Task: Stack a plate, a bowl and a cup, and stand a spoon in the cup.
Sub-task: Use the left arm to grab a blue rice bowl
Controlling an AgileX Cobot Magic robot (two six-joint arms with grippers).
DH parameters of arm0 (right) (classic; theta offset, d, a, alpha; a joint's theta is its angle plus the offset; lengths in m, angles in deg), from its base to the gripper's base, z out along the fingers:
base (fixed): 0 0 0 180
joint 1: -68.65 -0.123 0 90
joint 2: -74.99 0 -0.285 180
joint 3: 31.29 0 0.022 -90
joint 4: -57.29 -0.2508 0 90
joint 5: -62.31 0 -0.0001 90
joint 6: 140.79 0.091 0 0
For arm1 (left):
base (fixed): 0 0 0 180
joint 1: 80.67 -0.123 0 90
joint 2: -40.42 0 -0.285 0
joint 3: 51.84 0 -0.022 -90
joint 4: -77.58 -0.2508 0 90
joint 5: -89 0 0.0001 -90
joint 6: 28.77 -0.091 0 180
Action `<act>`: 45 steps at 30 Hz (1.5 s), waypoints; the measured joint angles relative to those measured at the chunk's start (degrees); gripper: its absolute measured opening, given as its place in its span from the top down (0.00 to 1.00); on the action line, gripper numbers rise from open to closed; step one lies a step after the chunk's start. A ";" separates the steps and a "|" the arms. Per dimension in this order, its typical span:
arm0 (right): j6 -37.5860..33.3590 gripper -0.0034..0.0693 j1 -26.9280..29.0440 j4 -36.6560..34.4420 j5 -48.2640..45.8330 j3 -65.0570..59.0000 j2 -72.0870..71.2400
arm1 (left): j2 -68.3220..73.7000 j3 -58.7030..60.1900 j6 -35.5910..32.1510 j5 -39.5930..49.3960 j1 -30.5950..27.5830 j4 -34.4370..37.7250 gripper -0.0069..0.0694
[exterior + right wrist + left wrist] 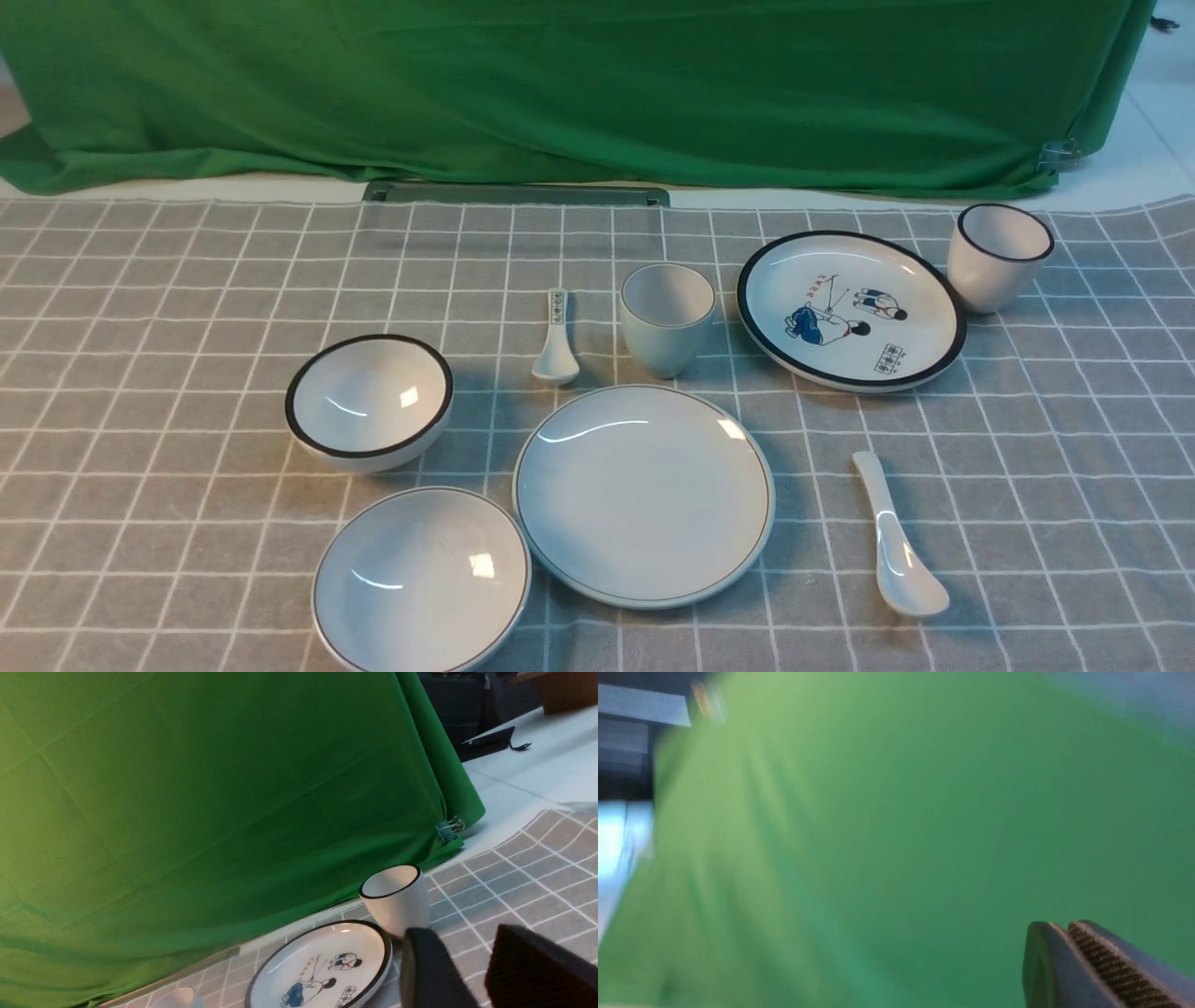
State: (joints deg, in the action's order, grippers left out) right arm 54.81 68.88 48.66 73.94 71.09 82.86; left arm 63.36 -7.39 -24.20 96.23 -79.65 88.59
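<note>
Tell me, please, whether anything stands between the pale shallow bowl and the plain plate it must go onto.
Nothing visible does. The bowl sits close beside the plate, on its left and nearer the robot, and the plate holds nothing. The black-rimmed bowl stands farther back, off that path.

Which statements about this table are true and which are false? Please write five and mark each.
1. Nothing is stacked on the plate. True.
2. The cup lies on its side. False: it stands upright.
3. The spoon lies on the cloth, right of the plate. True.
4. The left gripper is wide open. False: its jaws are shut.
5. The black-rimmed cup stands on the cartoon plate. False: it stands beside it, on the cloth.
</note>
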 joint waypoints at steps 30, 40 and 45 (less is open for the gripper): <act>-16.96 0.92 -14.87 -0.25 -55.68 37.87 42.64 | 72.63 -20.08 0.39 36.83 15.52 -11.01 0.56; -16.90 0.92 -14.87 -0.25 -53.07 37.87 42.64 | 79.34 -20.17 1.82 35.58 15.52 -10.38 0.43; -16.90 0.91 -14.87 -0.25 -53.07 37.87 42.64 | 78.84 -23.36 1.82 42.23 15.52 -10.44 0.82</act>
State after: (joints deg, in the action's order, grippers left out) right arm 37.91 54.02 48.41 20.87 108.97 125.50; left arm 142.20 -30.75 -22.37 138.46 -64.14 78.16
